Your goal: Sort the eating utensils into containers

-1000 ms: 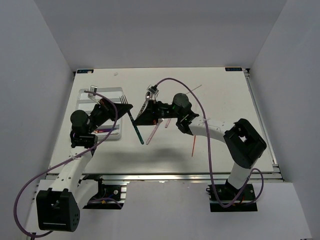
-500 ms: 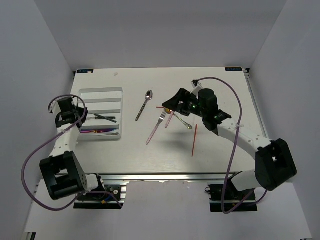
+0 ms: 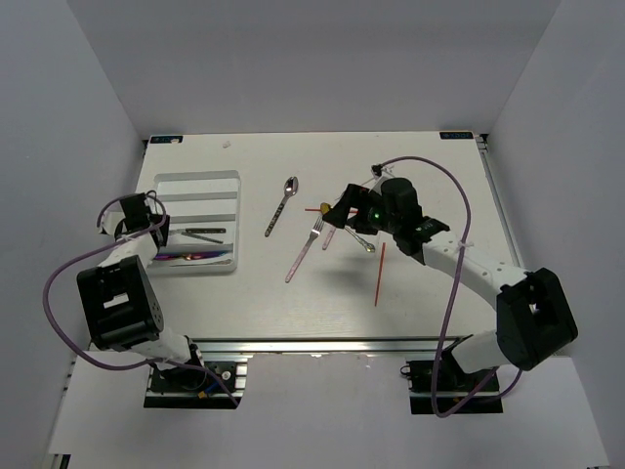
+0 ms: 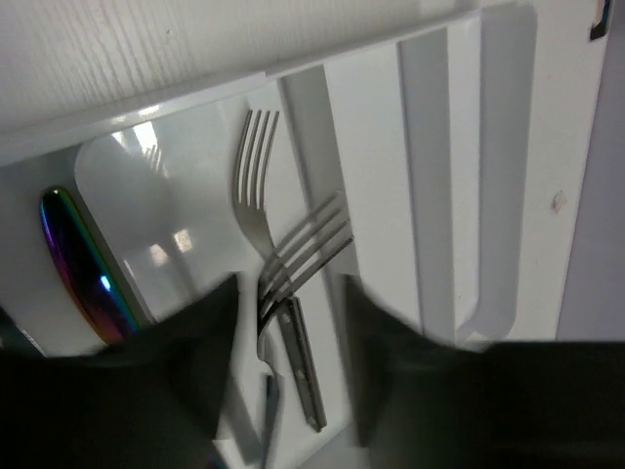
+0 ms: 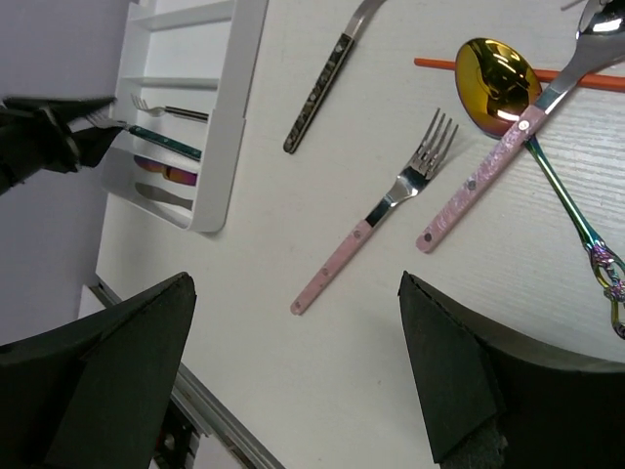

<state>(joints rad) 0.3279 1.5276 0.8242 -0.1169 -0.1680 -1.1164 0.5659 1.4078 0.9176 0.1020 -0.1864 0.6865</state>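
The white tray point(image 3: 195, 186) lies at the table's left. My left gripper point(image 3: 156, 227) hovers at its left end, open. In the left wrist view its dark fingers point(image 4: 195, 362) stand apart either side of a riveted fork handle point(image 4: 301, 362). Two silver forks point(image 4: 256, 195) lie crossed in that compartment point(image 4: 439, 176). My right gripper point(image 3: 342, 207) hangs wide open above the loose utensils. Below it lie a pink-handled fork point(image 5: 381, 210), a gold-bowled spoon point(image 5: 493, 73), a dark-handled spoon point(image 5: 317, 93) and a red stick point(image 5: 576, 78).
An iridescent piece point(image 4: 83, 274) lies in the tray's neighbouring compartment. An iridescent spoon point(image 5: 576, 225) crosses under the pink spoon handle. A second red stick point(image 3: 379, 274) lies alone toward the front right. The table's near edge point(image 5: 146, 322) runs below the right gripper.
From the table's middle, the left arm swung back to the tray's left end and its jaws opened off the fork. The right gripper opened wide and drew back right.
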